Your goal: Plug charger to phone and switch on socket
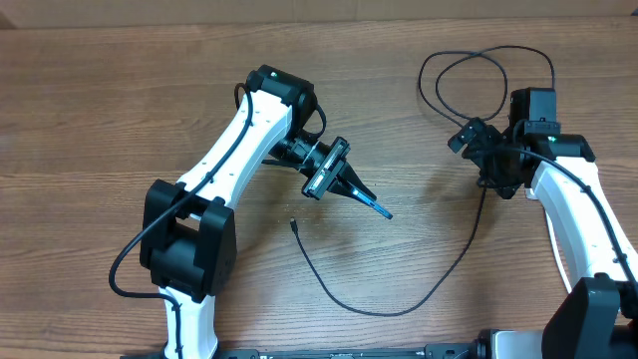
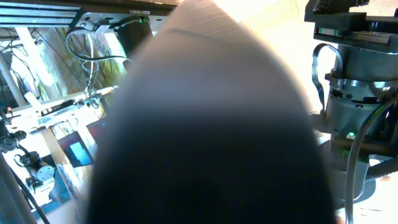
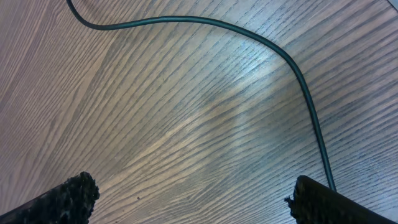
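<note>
The charger is a thin black cable lying on the wooden table. Its small connector tip rests free at centre, and the cable curves right into loops at the back right. My left gripper hovers right of the tip, its fingers shut on the thin phone, held edge-on. A blurred dark shape fills the left wrist view. My right gripper points down over the cable and stands open. The cable runs beside its right finger. The socket is out of view.
Bare wood-grain table stretches to the left and centre. The cable's far end is hidden behind the right arm. The left arm's base sits at the front left.
</note>
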You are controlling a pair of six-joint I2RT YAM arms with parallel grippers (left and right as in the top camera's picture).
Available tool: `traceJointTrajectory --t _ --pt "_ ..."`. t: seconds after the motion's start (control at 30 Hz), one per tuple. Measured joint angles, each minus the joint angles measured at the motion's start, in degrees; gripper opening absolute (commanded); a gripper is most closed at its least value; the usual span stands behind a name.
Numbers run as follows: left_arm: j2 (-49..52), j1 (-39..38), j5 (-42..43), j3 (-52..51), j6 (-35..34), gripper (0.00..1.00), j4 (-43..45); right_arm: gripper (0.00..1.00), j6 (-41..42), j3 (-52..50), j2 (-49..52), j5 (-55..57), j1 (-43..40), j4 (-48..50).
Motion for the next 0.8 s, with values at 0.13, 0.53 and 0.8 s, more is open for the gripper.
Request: traceJointTrajectory --t 0.13,0.53,0.8 --pt "0.0 0.0 0.0 0.0 -0.5 0.04 0.0 1.00 0.0 0.0 0.0 0.0 0.0 0.0" --pt "0.0 0.0 3.4 0.0 -1.1 0.04 0.0 1.00 0.0 0.0 0.0 0.0 0.0 0.0" --pt "0.0 0.0 6.2 0.0 0.1 0.04 0.0 1.00 0.0 0.0 0.0 0.0 0.0 0.0"
